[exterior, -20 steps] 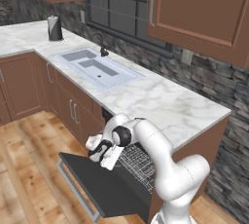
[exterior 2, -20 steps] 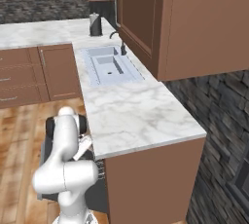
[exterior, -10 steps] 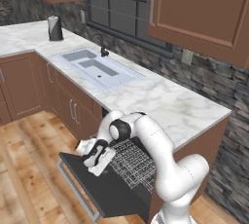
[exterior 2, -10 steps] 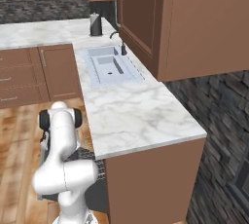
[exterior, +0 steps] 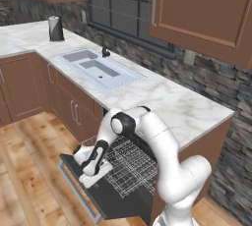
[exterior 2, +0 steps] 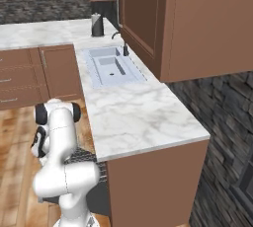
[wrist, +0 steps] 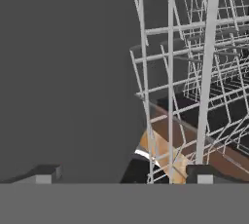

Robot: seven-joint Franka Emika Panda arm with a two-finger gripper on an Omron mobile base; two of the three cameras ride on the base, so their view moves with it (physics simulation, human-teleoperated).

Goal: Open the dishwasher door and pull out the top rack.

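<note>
While the dishwasher door (exterior: 115,198) lies folded down flat below the marble bench (exterior: 162,99), its dark inner face turned up and its silver bar handle (exterior: 74,190) running along the outer edge nearest the wooden floor (exterior: 29,181), the top rack (exterior: 130,168) stands drawn out above it. That rack is a shallow basket of thin pale wire grid, reaching forward from under the bench edge and hanging over the door panel. In the hand view the rack (wrist: 194,72) shows from close by as crossing white wires with one thicker bar running upright, and the grey door (wrist: 63,72) lies beside it.

At the front of the rack, on the side toward the sink (exterior: 96,68), the gripper (exterior: 88,163) hangs just over the door. Its fingers (wrist: 46,173) are spread wide and released; the two dark tips stand far apart in the hand view, one before the door, the other at the foot of the thick rack wire, and they clasp nothing. Whether either tip touches the wire cannot be told.

From the right base view the white arm (exterior 2: 59,137) bends down in front of the bench, with a strip of rack (exterior 2: 84,157) showing beside it under the bench edge.

Farther along the bench from the rack lies the sink with its dark tap (exterior: 105,50), and beyond that a dark upright object (exterior: 55,28) stands in the corner. Brown cabinet doors (exterior: 22,85) run below the bench beside the dishwasher.
</note>
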